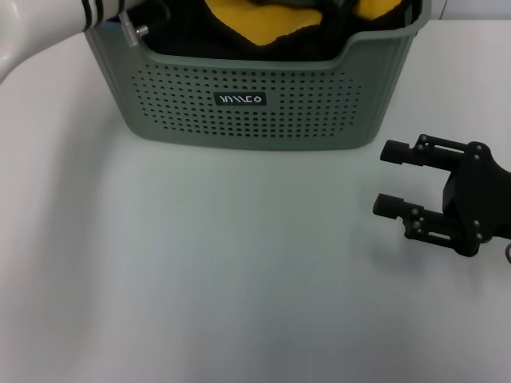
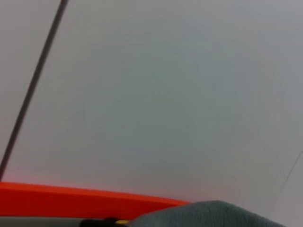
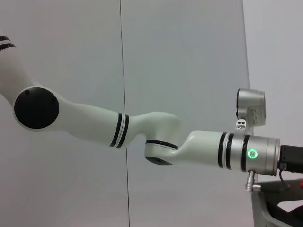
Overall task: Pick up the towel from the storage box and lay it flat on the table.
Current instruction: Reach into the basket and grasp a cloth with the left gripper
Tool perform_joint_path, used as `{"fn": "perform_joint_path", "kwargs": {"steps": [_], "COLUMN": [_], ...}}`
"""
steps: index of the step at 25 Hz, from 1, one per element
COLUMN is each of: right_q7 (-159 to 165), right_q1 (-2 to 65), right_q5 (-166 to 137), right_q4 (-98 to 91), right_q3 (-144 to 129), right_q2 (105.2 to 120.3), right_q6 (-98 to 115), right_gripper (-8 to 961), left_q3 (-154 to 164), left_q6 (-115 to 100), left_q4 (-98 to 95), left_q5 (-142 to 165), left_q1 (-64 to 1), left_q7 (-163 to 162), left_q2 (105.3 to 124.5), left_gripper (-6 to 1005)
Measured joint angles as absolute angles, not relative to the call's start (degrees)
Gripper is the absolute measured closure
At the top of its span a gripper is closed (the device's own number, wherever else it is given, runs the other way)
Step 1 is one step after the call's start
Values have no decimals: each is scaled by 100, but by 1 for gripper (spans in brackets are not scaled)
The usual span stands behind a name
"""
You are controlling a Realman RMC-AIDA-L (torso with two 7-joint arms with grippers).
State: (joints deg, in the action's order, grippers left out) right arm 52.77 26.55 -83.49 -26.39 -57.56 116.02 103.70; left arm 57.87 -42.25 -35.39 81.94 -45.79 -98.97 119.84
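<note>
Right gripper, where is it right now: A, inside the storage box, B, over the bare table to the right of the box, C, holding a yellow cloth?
B: the right gripper sits open over the white table, right of the storage box, holding nothing.

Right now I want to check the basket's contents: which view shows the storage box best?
The head view: the storage box shows its perforated front, logo and yellow cloths inside. The right wrist view catches only a corner; the left wrist view shows just a grey-green sliver, perhaps its rim.
</note>
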Motion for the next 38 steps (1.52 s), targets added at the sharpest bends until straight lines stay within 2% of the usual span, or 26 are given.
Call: {"fn": "perform_joint_path", "kwargs": {"steps": [3,11,18,27,33,38], "right_q7": [5219,5144,5134,5080,5062,4964], "right_q1": [2633,2620,2645,2663,2682,2674], "right_q5": [-8328,-8301,-8298,-8296,-8296,-8295], "right_q4": [-2584,-2523,-2522,-2522,-2522,-2522], "right_q3": [-5742,-5743,-5746,-5743,-5749,-5734], "right_q2": [11601,11592,11593,11593,11593,11594], "right_q6": [10408,10515,10517,10516,10512,10499], "right_gripper": [327,327,328,328,329,329], "left_q3": [5791,5746,5743,5751,5779,5792], "left_q6": [-4211,-4558,-5213,-4808,-4688,-4248], "left_q4": [-3535,-3574,-3583,-3548,-3574,-3546], "left_q5": [8161,7204,6704,6742,6798,7491], "left_q1": [-4587,-4286,-4080,-4117,-4173,-4436], "left_q7": [-9875,-9401,-9117,-8989,-9326,-9673], "left_q2": [11994,11991,11967,11974,11968,11971], "left_gripper": [245,321,615,970,837,663]}}
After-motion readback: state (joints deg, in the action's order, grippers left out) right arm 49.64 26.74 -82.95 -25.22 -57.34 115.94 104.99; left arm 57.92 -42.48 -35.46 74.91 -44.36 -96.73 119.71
